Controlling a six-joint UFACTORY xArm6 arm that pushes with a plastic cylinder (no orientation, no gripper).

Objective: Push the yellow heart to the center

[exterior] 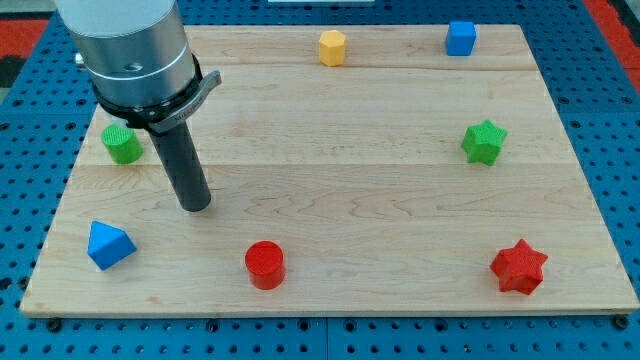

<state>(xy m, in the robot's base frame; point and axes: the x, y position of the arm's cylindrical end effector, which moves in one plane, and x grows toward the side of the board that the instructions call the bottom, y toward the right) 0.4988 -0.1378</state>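
No yellow heart can be made out. The only yellow block is a hexagon-like one [332, 47] at the view's top, a little left of the middle. My tip [196, 207] rests on the wooden board at the view's left, far below and left of that yellow block. It touches no block. The green round block [122, 144] lies up and left of my tip. The blue block [109, 245] lies down and left of it. The red cylinder [265, 265] lies down and right of it.
A blue cube [460, 37] sits at the view's top right. A green star [484, 141] sits at the right. A red star [519, 266] sits at the bottom right. The wooden board [330, 170] lies on a blue pegboard [610, 120].
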